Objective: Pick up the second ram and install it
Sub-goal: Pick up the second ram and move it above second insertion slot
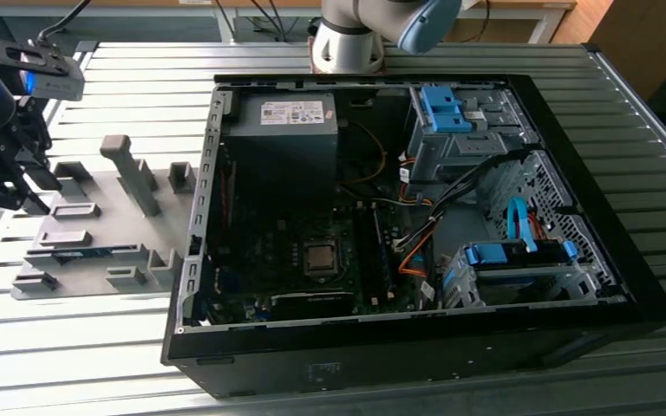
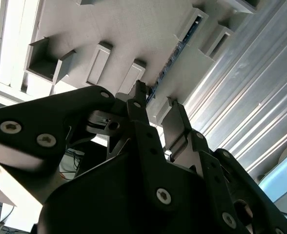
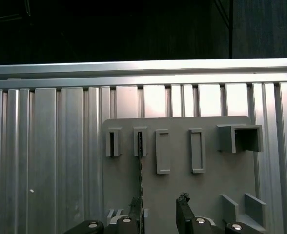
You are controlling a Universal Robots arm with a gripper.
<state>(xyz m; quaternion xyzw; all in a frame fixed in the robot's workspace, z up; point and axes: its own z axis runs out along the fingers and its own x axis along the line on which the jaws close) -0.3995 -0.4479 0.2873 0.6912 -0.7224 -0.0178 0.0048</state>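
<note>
**As I Hover, a Narrow Margin for Error**

While I hang over the grey rack, at nine o'clock of the open computer case in the exterior view, my gripper has its fingers apart, clamped on nothing. The ram stick stands on edge in the rack's slots, nearer one finger than the other. My judgement of the risk: closing off-centre could tip the thin board, wedge it in its slots or let it slip.
</note>
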